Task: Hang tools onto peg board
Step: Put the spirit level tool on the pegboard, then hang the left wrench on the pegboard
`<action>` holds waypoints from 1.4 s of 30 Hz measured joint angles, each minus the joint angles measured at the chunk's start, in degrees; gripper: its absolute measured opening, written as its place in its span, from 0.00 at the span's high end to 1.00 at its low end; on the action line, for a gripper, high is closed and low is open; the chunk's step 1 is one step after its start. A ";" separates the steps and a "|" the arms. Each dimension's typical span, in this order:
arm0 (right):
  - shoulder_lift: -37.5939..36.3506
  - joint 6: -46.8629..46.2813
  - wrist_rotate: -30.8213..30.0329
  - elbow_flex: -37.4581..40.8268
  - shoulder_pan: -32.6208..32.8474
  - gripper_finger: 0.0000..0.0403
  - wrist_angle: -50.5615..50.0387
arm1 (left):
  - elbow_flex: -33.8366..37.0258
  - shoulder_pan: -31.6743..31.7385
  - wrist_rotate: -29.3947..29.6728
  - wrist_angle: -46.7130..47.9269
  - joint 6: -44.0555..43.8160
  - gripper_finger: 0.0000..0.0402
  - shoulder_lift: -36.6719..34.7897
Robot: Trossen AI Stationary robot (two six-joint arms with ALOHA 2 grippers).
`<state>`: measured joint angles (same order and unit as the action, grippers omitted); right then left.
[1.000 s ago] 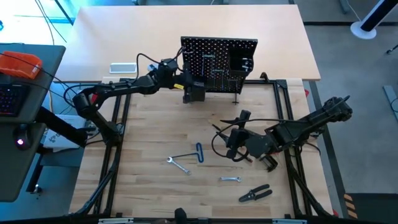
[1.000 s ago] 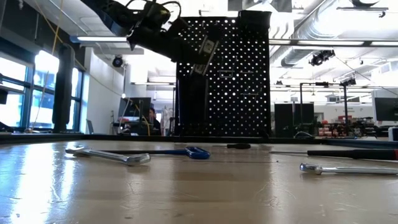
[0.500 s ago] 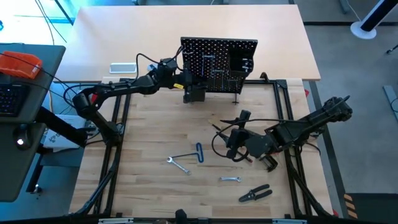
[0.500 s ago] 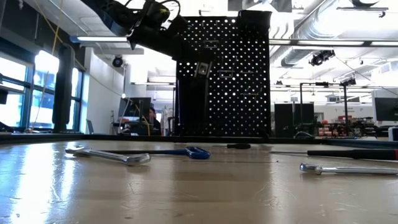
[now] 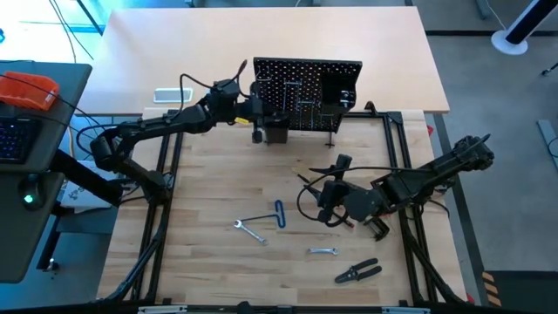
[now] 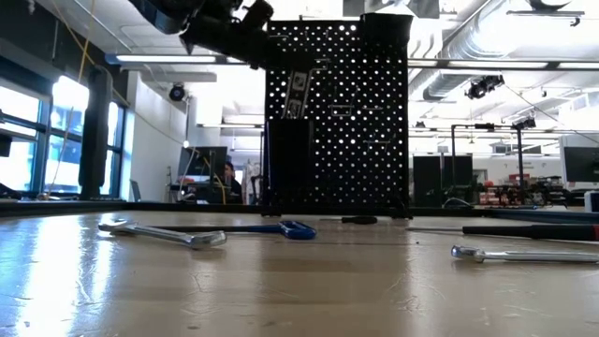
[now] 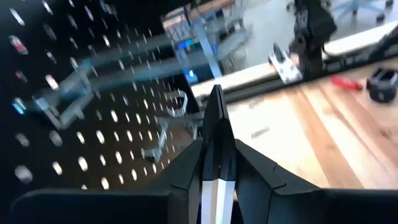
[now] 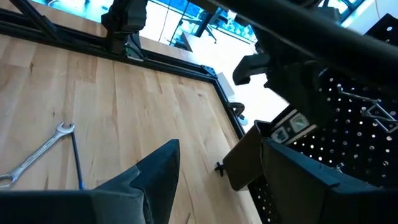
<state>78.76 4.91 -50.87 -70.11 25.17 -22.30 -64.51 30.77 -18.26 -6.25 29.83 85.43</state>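
Observation:
The peg board [image 5: 305, 83] [image 6: 360, 122] stands upright at the table's far middle, with wire hooks [image 7: 165, 134] on it and a black box-like block [image 5: 275, 133] [image 6: 288, 159] at its lower left. My left gripper [image 5: 261, 116] [image 6: 299, 89] [image 7: 216, 102] hangs high before the board's left part, fingers together; nothing shows between them. My right gripper [image 5: 327, 187] [image 8: 219, 146] hovers open over the table's middle right. A blue-handled key [image 5: 278, 214], a wrench [image 5: 250, 230], a small wrench [image 5: 322, 251] and pliers [image 5: 357, 272] lie flat on the table.
A white rectangular tray [image 5: 172, 94] lies on the far table, left of the board. Black frame rails [image 5: 166, 166] run along the table's left and right sides. A person [image 6: 225, 178] sits far behind the board. Bare wood lies between the board and the tools.
My left gripper has gone up along the board's left part and a little toward the table's left edge. The black block at the board's lower left has stayed where it was. The right arm has kept still.

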 joint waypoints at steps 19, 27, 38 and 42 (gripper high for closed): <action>0.00 0.02 -0.39 0.00 0.00 0.45 0.10 | 0.00 0.02 4.15 7.42 -0.44 0.63 0.57; 0.00 0.01 -0.42 0.00 0.00 0.45 -0.25 | 0.02 -0.05 3.58 7.67 -1.17 0.49 0.57; 0.00 0.00 -1.18 0.00 0.00 0.45 -0.75 | 0.04 -0.07 -1.12 8.62 -5.35 0.41 -1.77; 0.00 0.00 -1.17 0.00 0.00 0.45 -0.77 | 0.04 -0.05 -2.09 8.63 -6.24 0.41 -4.82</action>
<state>78.76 4.91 -52.05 -70.11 25.17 -23.07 -64.47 30.72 -20.35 2.38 23.59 80.61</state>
